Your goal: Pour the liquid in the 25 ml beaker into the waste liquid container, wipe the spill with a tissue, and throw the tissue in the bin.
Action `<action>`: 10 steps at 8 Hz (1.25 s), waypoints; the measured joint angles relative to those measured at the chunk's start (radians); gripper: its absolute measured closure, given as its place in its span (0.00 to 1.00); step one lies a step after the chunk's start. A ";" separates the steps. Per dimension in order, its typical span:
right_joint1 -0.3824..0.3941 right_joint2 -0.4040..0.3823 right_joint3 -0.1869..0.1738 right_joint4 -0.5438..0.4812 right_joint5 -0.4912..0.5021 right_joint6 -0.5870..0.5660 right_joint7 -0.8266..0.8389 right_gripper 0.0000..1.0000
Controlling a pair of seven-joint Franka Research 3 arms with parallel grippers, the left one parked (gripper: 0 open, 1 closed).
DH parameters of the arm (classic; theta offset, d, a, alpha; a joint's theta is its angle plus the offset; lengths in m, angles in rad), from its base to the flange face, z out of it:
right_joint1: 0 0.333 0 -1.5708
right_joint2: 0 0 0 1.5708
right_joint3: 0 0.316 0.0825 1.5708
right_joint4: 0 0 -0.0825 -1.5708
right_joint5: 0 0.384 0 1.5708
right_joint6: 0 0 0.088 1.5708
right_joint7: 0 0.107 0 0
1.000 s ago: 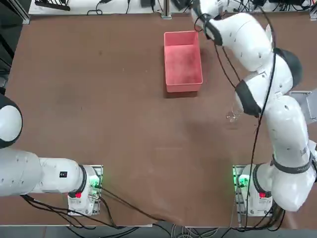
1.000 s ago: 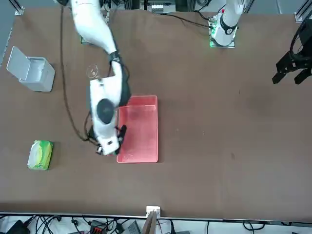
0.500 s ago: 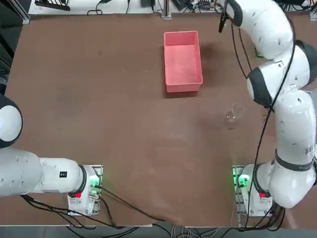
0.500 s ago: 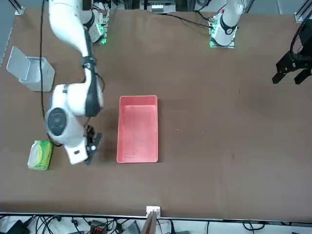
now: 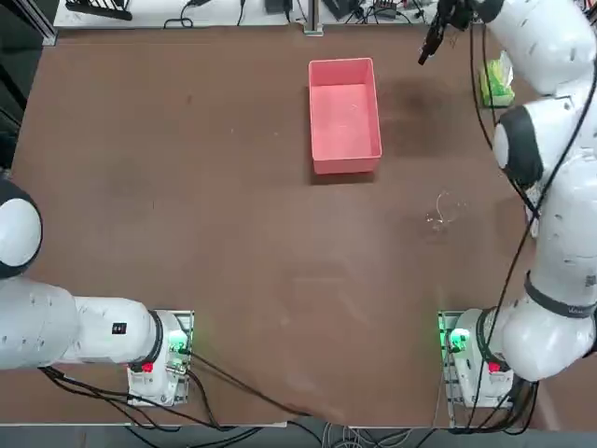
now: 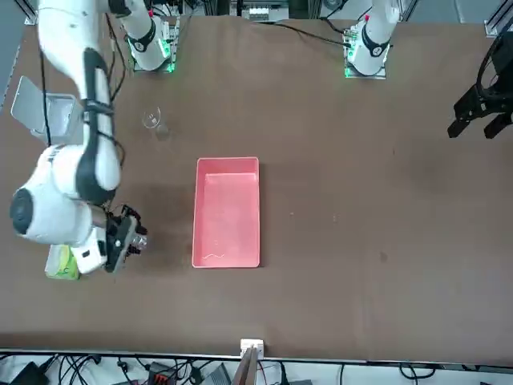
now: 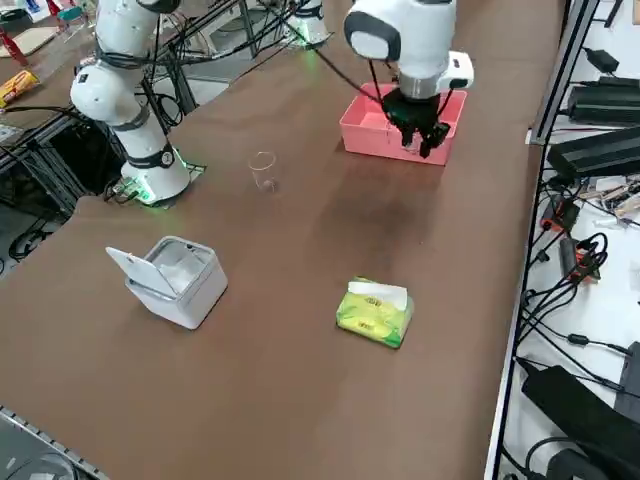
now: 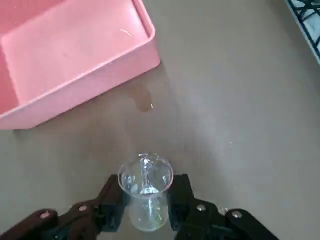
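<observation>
Gripping the 25 ml beaker (image 8: 145,192) upright between its fingers (image 8: 112,204), the right gripper (image 8: 145,210) hangs over bare table (image 5: 233,187) between the pink tray (image 5: 344,112) and the tissue pack (image 7: 374,312) (a small wet spot lies beside the tray).

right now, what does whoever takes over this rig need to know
Right claw: shut on the 25 ml beaker, held upright in the air between the pink tray and the green tissue pack.
Done: the beaker looks nearly empty, so the pour seems finished. A small wet spot lies beside the tray.
Left: set the beaker down, pull a tissue, wipe the spot, drop the tissue in the open white bin.
</observation>
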 joint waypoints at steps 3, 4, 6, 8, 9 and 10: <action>-0.310 -0.030 0.309 -0.056 0.009 0.001 -0.101 0.53; -0.394 -0.030 0.399 -0.072 0.010 0.005 -0.138 0.53; -0.488 -0.006 0.494 -0.106 0.059 0.021 -0.244 0.53; -0.533 0.058 0.508 -0.116 0.141 0.025 -0.419 0.53; -0.557 0.092 0.509 -0.117 0.176 0.021 -0.524 0.53; -0.582 0.119 0.509 -0.117 0.197 0.007 -0.610 0.53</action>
